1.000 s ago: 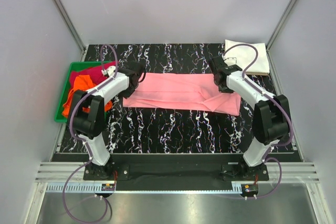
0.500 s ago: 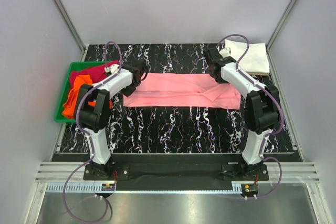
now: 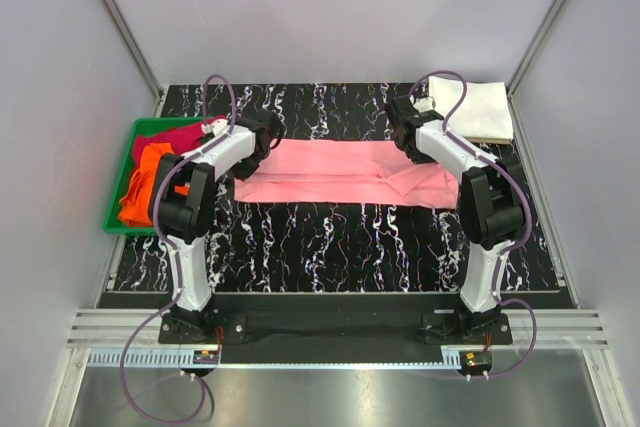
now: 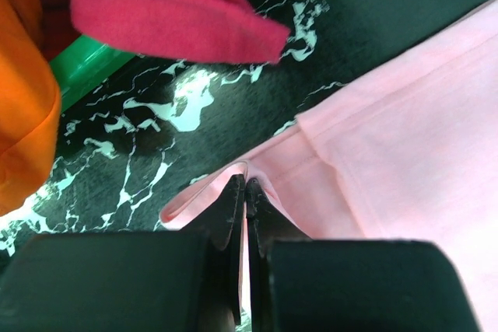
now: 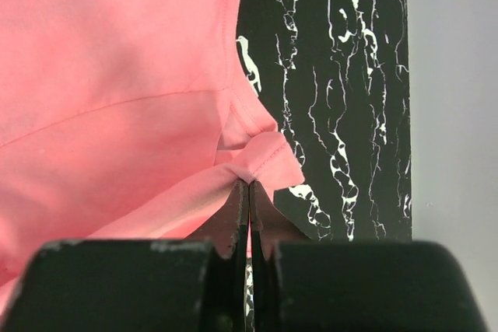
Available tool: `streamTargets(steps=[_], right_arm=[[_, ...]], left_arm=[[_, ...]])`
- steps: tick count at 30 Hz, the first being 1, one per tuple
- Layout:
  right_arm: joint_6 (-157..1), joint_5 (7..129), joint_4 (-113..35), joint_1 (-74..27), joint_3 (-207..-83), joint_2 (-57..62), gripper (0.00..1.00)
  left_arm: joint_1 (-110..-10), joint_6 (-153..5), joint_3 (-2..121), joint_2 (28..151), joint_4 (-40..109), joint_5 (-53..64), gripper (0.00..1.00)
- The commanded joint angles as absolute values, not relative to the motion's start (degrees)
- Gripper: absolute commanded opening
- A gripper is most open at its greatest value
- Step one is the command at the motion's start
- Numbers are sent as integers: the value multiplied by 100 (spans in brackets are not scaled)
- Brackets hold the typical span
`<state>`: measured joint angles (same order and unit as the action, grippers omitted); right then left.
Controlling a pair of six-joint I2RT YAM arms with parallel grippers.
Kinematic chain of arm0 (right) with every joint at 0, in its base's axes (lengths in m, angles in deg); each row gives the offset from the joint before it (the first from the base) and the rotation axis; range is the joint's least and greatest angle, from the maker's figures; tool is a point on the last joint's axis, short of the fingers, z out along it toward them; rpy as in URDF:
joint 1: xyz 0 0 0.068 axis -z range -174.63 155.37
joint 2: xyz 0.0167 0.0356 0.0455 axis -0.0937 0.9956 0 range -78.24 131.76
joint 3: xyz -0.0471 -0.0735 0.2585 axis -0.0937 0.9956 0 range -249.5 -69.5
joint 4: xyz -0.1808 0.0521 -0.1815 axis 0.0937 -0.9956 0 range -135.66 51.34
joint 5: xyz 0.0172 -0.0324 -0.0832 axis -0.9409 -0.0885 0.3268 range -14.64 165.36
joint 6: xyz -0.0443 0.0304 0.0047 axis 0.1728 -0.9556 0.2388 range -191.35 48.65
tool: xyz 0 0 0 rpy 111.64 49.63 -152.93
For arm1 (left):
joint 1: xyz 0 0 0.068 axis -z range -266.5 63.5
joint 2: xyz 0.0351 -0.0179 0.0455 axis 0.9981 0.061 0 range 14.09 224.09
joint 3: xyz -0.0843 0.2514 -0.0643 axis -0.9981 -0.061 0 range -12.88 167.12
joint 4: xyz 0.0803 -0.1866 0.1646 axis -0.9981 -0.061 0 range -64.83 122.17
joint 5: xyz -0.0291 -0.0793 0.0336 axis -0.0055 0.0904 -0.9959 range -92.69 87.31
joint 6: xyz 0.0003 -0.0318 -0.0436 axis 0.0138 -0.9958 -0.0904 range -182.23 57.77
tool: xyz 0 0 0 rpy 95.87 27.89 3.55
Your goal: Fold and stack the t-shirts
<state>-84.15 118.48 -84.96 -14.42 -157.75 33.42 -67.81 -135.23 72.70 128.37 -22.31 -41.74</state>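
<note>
- The pink t-shirt (image 3: 335, 172) sat pinched at my fingertips. My left gripper (image 4: 244, 192) was clamped tight on a hem corner, and my right gripper (image 5: 249, 190) was just as tight on a bunched sleeve edge.
- Between my two grips it lay as a long band across the table (image 3: 330, 247), half folded by my reckoning.
- Both pinches were thin. I judged that pulling apart could slip the hem free, and that uneven lifting could skew the fold.
- Just beyond my left fingertips hung the magenta t-shirt (image 4: 171, 5), with the orange t-shirt (image 4: 23, 106) beside it over the green tray (image 4: 82, 68). A sweep there might snag them.
- Only the overhead view showed the white t-shirt (image 3: 478, 112), folded, past my right fingertips. Only the wrist views showed the pinches.
</note>
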Motion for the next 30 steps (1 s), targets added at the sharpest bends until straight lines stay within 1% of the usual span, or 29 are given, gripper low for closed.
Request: streamTargets(steps=[1, 2, 5, 8, 9, 10, 29, 30], right_arm=[[-8401, 12229, -8489, -1414, -15888, 3312, 0], [-8401, 12239, -8489, -1388, -15871, 3321, 0], [-8427, 12221, -8498, -1379, -15879, 3356, 0], [-8462, 12151, -8498, -1379, -15871, 3374, 0], [-8471, 12107, -8498, -1379, -15862, 3348, 0], [-8480, 12072, -8506, -1387, -15862, 3347, 0], [-8533, 12221, -8559, -1326, -15809, 3321, 0], [-8541, 12230, -8568, -1317, -15818, 3330, 0]], left_arm=[[-6840, -13474, 7597, 12966, -2329, -4558, 0], [-6849, -13474, 7624, 12984, -2347, -4584, 0], [-6866, -13501, 7703, 13089, -2373, -4576, 5], [-6858, -13483, 7773, 13204, -2373, -4610, 5], [-6875, -13466, 7800, 13239, -2382, -4628, 1], [-6875, -13440, 7817, 13274, -2382, -4637, 0], [-6937, -13492, 8046, 13371, -2452, -4593, 0], [-6928, -13492, 8063, 13388, -2452, -4610, 3]])
